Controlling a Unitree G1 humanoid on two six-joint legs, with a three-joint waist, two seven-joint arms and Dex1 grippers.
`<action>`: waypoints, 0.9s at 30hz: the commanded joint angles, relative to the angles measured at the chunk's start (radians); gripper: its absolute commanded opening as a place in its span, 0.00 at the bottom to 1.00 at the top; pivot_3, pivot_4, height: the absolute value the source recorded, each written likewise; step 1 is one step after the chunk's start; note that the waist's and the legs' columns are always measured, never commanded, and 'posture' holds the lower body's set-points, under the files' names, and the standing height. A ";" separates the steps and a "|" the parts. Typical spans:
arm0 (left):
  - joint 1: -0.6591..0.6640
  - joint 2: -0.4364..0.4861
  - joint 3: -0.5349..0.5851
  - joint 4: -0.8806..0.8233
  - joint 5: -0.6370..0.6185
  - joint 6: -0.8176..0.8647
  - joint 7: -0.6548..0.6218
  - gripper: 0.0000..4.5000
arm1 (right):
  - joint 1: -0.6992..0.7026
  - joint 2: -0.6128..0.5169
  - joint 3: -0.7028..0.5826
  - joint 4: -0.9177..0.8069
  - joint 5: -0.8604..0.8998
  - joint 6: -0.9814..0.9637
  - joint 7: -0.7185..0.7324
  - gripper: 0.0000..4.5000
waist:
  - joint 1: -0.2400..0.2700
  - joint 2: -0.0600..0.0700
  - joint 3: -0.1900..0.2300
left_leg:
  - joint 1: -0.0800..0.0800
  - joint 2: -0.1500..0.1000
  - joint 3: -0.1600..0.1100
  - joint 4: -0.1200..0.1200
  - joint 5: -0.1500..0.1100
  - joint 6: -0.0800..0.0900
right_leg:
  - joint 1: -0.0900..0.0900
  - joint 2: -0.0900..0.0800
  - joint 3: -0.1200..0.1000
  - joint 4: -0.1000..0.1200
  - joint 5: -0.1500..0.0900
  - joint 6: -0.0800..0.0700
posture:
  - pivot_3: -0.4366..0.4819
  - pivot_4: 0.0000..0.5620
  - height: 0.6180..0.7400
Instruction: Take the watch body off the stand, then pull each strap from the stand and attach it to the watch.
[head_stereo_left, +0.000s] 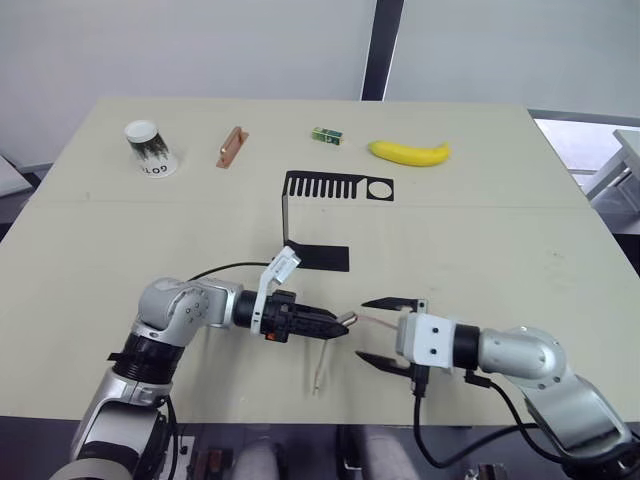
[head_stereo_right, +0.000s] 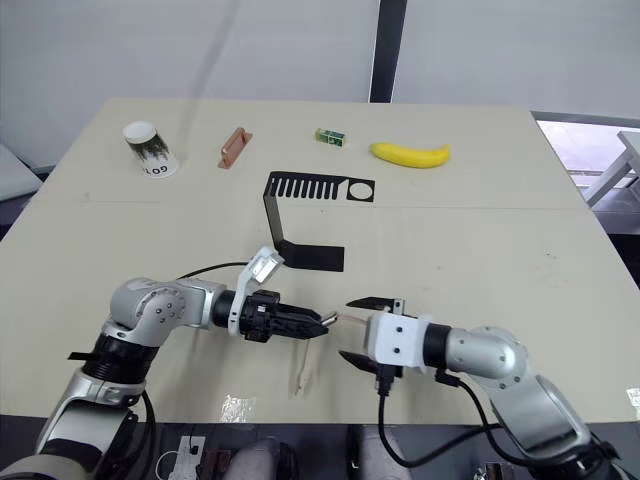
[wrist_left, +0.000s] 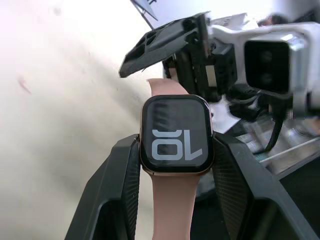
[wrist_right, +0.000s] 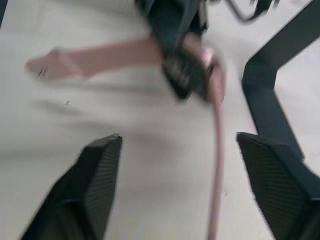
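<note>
My left gripper (head_stereo_left: 340, 323) is shut on the watch body (wrist_left: 176, 135), a dark-screened case with a lit display, gripped by its two sides. One salmon-pink strap (head_stereo_left: 319, 372) hangs from the case down to the table. The other strap (head_stereo_left: 378, 320) meets the case's opposite edge and reaches toward my right gripper (head_stereo_left: 362, 329). That gripper is open, with its fingers above and below the strap's free end and not touching it. The right wrist view shows this strap (wrist_right: 217, 175) running between the spread fingers (wrist_right: 100, 170). The black stand (head_stereo_left: 297, 215) sits behind, with bare slots.
Along the far side of the table lie a paper cup (head_stereo_left: 150, 148), a copper-brown bar (head_stereo_left: 231, 146), a small green box (head_stereo_left: 327, 135) and a banana (head_stereo_left: 410, 152). The table's front edge runs just below both grippers.
</note>
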 joint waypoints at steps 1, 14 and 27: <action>0.030 0.029 -0.005 -0.013 0.168 -0.423 -0.126 0.36 | 0.107 -0.026 -0.174 -0.037 0.087 -0.110 0.047 0.99 | 0.001 0.000 0.000 | 0.000 0.000 0.000 0.000 0.000 0.000 | 0.000 0.000 0.000 0.000 0.000 0.000 | 0.48 0.27 1.00; 0.088 0.062 0.029 0.109 0.411 -1.424 -0.304 0.36 | 0.516 0.181 -0.583 -0.106 0.498 -0.202 0.023 0.99 | 0.015 0.000 0.000 | 0.001 0.001 0.002 0.000 -0.001 0.002 | 0.001 0.000 0.001 0.000 0.000 0.000 | 0.48 0.27 1.00; 0.016 0.222 0.042 -0.145 0.333 -1.003 -0.287 0.36 | 0.472 0.173 -0.523 -0.142 0.480 -0.151 -0.025 0.99 | 0.019 0.000 0.000 | 0.001 0.001 0.002 0.000 -0.002 0.002 | 0.001 0.001 0.001 0.000 0.000 0.000 | 0.48 0.27 1.00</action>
